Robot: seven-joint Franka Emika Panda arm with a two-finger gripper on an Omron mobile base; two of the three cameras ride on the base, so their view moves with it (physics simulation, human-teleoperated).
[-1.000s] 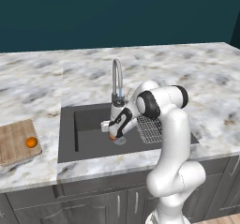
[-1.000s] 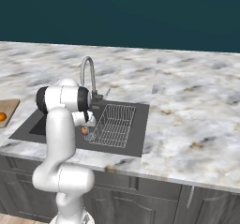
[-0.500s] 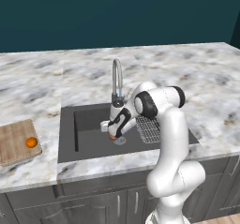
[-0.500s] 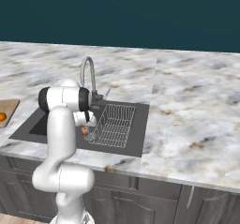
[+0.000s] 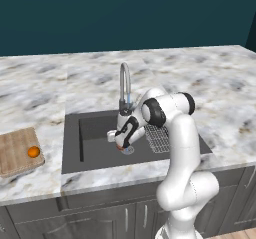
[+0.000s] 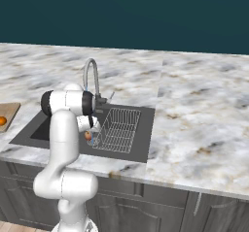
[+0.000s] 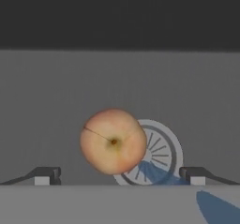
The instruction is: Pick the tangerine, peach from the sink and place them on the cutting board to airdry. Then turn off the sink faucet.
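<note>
Reddish-cream peach [image 7: 113, 141] (dark stem dimple) on the sink [image 7: 56, 101] floor

Even, shadowless rendered light brightens the base views; the hand view is dimmer and softly blurred.

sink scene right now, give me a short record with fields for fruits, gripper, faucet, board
peach: in the sink, lying by the round drain, seen between the fingertips in the hand view
tangerine: on the cutting board, near its right edge
gripper: open, low in the basin over the peach, not yet closed on it
sink faucet: upright behind the basin, water running down by the drain
wire rack: right part of the sink
</note>
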